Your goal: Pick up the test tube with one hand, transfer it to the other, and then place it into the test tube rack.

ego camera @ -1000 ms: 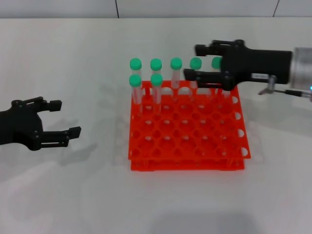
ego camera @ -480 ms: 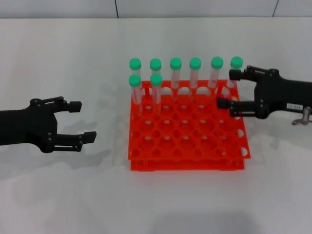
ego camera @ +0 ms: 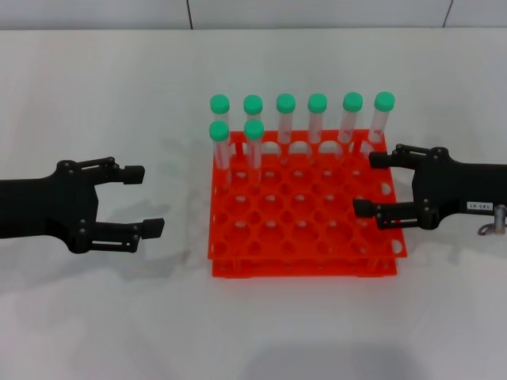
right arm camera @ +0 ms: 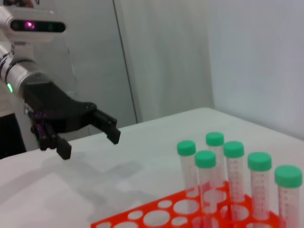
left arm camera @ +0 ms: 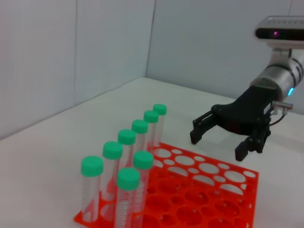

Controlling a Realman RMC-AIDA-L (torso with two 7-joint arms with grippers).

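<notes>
The orange rack sits in the middle of the white table, and eight green-capped tubes stand upright in it: six along the back row, toward twelve o'clock, and two more in the second row at the left end. The tube at the right end of the back row stands in its hole at about one o'clock from the rack's centre, touched by nothing. The right gripper hovers over the rack's right edge at about three o'clock, just in front of that tube and clear of it; its fingers are spread wide and hold nothing. A small white label shows on its black forearm. The left gripper hangs over the bare table at nine o'clock, well apart from the rack, fingers likewise spread wide and empty, pointing toward the rack. From the left wrist the right gripper shows above the rack's far edge.
</notes>
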